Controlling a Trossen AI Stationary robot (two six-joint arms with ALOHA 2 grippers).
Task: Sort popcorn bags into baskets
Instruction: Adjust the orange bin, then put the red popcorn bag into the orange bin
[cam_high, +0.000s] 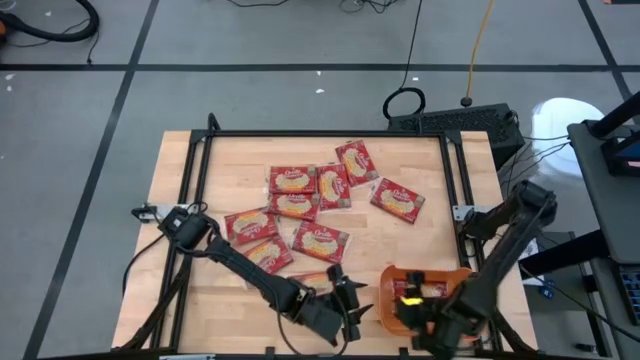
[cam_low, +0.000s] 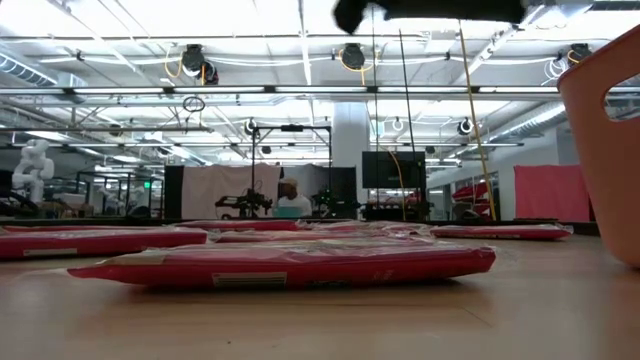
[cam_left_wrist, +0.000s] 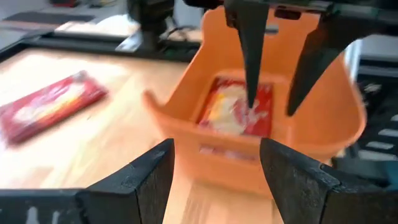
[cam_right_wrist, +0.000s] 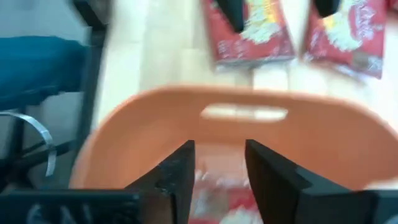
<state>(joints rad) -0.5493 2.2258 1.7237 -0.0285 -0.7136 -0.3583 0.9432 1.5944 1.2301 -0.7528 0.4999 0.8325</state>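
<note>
Several red popcorn bags (cam_high: 295, 205) with cream labels lie flat on the wooden table's middle; the nearest one shows in the low view (cam_low: 290, 265). The orange basket (cam_high: 390, 275) stands at the near right, with one bag (cam_left_wrist: 239, 109) lying flat on its floor. My right gripper (cam_left_wrist: 272, 107) hangs over the basket, pointing down, open, with nothing between its fingers. My left gripper (cam_left_wrist: 216, 149) is open and bare just left of the basket, pointing at the basket's wall (cam_left_wrist: 205, 149).
A black metal frame (cam_high: 200, 160) borders the table top. A lone bag (cam_high: 398, 200) lies toward the far right. Bare wood lies left of the basket and along the near edge. A dark box (cam_high: 455, 122) sits beyond the far right corner.
</note>
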